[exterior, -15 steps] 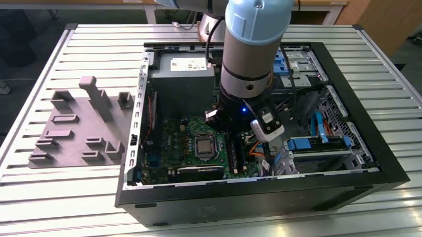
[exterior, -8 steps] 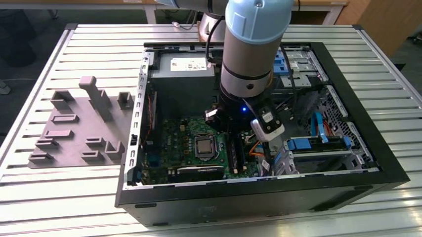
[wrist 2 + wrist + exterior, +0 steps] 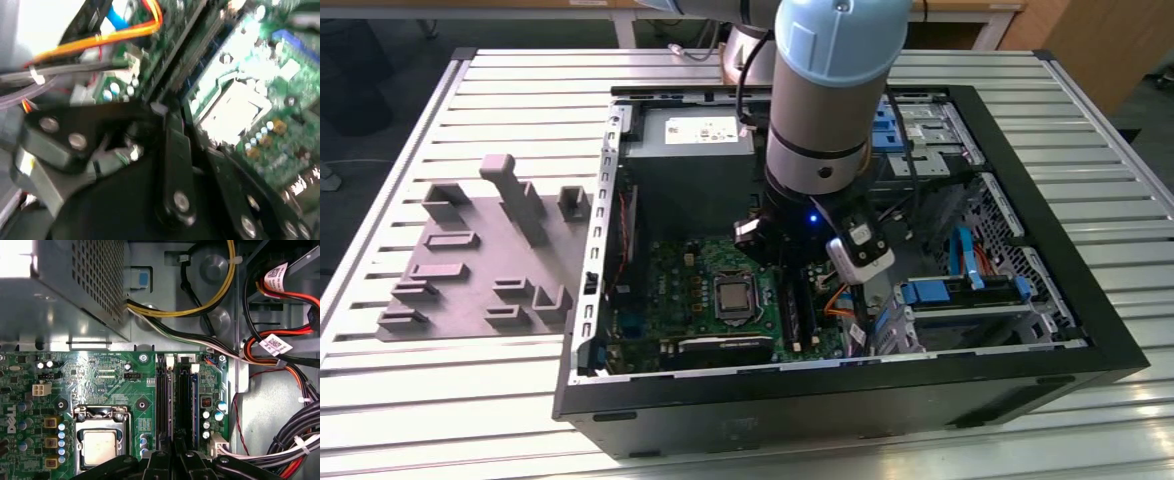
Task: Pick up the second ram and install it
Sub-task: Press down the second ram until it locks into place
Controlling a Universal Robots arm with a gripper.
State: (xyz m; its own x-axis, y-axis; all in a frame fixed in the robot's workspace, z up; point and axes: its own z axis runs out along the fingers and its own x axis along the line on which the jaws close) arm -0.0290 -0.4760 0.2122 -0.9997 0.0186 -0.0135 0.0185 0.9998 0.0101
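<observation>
My gripper [image 3: 790, 268] is lowered inside the open computer case [image 3: 1067, 300], right over the black memory slots [image 3: 186, 400] beside the processor socket [image 3: 100, 442] on the green motherboard [image 3: 100, 372]. In the first wrist view its fingers [image 3: 160, 460] stand close together, and my gripper [image 3: 175, 447] is shut on the second ram [image 3: 173, 405]. The ram shows edge-on as a thin dark strip running along the slots. Whether it is seated in a slot I cannot tell. In the second wrist view the gripper's black linkages [image 3: 170, 165] cover the lower half, with the blurred motherboard [image 3: 260, 100] behind.
The grey power supply [image 3: 65, 290] sits just beyond the board. Bundles of cables [image 3: 280, 355] crowd the side by the slots. Blue drive brackets [image 3: 961, 295] stand at the exterior view's right. A grey parts fixture [image 3: 480, 250] lies outside the case on the slatted table [image 3: 400, 400].
</observation>
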